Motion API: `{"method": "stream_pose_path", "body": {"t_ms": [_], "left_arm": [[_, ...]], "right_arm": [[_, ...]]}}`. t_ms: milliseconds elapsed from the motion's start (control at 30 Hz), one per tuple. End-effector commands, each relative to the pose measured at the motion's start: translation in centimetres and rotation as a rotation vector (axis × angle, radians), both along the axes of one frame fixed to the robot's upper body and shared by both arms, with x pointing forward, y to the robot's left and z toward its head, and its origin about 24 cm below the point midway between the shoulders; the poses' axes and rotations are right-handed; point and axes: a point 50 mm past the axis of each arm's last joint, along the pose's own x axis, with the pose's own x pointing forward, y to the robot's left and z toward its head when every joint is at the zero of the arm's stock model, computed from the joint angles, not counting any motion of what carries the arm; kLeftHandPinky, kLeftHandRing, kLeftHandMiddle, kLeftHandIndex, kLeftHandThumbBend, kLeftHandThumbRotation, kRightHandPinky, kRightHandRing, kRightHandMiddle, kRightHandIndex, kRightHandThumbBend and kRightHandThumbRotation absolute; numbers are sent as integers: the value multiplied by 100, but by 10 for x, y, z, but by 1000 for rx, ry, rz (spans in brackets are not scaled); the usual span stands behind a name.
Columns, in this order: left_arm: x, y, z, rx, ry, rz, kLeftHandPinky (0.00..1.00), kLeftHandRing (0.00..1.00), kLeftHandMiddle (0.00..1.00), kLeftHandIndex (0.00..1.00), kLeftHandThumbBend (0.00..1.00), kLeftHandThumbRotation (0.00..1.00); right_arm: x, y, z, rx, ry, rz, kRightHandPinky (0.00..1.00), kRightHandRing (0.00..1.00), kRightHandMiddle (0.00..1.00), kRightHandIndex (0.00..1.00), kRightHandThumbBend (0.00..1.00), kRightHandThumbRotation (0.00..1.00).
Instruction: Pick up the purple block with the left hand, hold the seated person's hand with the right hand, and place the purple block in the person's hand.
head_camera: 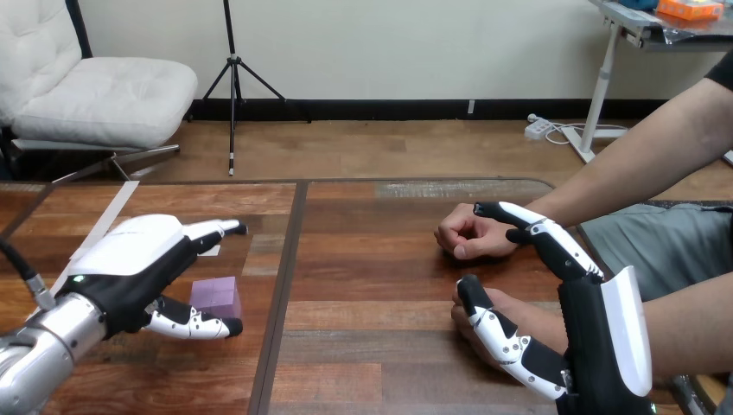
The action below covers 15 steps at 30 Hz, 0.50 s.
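My left robot hand (130,259) hung open at 9 o'clock, fingers (216,229) straight over the one purple block (216,296) on the desk (372,259). My right robot hand (596,328), open at 4 o'clock, hovered above the person's nearer hand (517,313), one of two.

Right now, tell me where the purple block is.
Head view, left side of the table: the purple block sits between the left hand's fingers and thumb.
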Motion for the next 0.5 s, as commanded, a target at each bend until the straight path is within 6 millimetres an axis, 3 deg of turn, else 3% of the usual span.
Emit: {"method": "stream_pose_path", "body": {"t_ms": [0, 467], "left_arm": [[19, -2, 22, 41, -39, -12, 80, 89, 91, 90, 74, 31], [26, 1, 19, 72, 27, 14, 81, 91, 92, 92, 81, 30]], "right_arm": [[8, 1, 15, 15, -74, 8, 70, 78, 77, 74, 41, 42], [7, -1, 15, 7, -69, 5, 70, 78, 77, 74, 40, 43]]}}
